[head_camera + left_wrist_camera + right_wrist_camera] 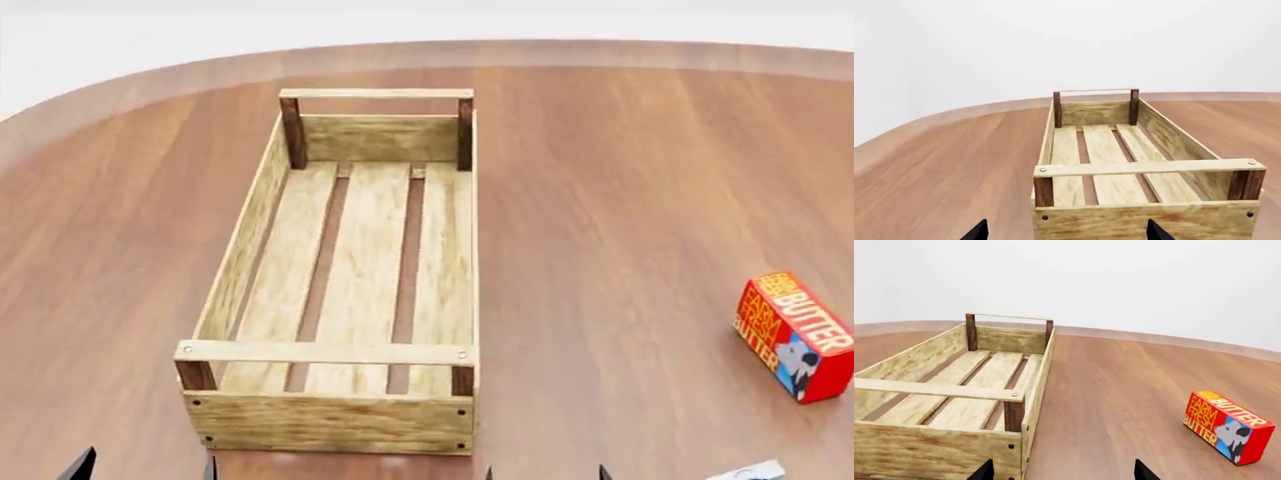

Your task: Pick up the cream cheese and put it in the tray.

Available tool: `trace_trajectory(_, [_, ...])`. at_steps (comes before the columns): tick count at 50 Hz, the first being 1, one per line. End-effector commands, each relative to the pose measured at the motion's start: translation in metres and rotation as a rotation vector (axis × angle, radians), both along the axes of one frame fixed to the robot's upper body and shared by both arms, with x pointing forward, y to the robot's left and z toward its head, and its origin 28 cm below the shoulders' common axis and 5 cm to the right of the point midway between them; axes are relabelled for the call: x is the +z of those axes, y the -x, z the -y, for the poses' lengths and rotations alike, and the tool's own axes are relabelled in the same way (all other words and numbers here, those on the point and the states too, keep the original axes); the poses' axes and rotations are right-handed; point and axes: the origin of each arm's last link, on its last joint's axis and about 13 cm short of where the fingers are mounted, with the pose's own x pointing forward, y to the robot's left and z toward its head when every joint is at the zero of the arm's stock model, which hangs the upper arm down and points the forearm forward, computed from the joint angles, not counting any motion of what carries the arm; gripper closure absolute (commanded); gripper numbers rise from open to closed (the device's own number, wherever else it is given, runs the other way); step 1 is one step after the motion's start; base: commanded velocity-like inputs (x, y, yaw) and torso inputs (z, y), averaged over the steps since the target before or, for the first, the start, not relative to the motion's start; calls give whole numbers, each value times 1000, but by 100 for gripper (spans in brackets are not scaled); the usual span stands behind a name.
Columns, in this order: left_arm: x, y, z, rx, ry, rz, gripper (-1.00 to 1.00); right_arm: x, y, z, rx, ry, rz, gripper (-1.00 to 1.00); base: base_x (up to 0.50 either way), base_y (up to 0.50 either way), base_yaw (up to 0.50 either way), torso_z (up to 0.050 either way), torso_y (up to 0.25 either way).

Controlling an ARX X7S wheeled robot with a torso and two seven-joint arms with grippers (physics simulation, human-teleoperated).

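Observation:
The tray (234,250), a long crate of light wooden slats with dark corner posts, stands empty in the middle of the brown table; it also shows in the left wrist view (1147,167) and the right wrist view (934,390). Only a pale white corner at the bottom right edge of the head view may be the cream cheese (750,471); the rest is cut off. My left gripper (144,470) (1067,232) is open and empty just before the tray's near end. My right gripper (547,473) (1064,472) is open and empty by the tray's near right corner.
A red-orange "BUTTER" box (794,335) lies on the table to the right of the tray; it also shows in the right wrist view (1226,426). The table's curved far edge (441,50) runs behind the tray.

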Motion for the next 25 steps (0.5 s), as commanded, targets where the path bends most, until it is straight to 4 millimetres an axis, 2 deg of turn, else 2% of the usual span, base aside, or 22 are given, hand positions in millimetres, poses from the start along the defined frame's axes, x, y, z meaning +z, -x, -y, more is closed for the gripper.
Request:
trace_trajectory(1, [0, -1, 1, -2, -1, -6, -100, 1, 0, 1, -6, 0, 6, -100, 410, 47, 0, 50, 33])
trace_trajectory(9, [-1, 0, 1, -1, 0, -8, -100, 0, 0, 1, -4, 9, 5, -100, 71, 0, 0, 50, 0])
trace_trajectory(25, [-1, -1, 1, -1, 6, -12, -100, 0, 0, 0, 0, 19, 9, -100, 258, 0, 0, 50, 7])
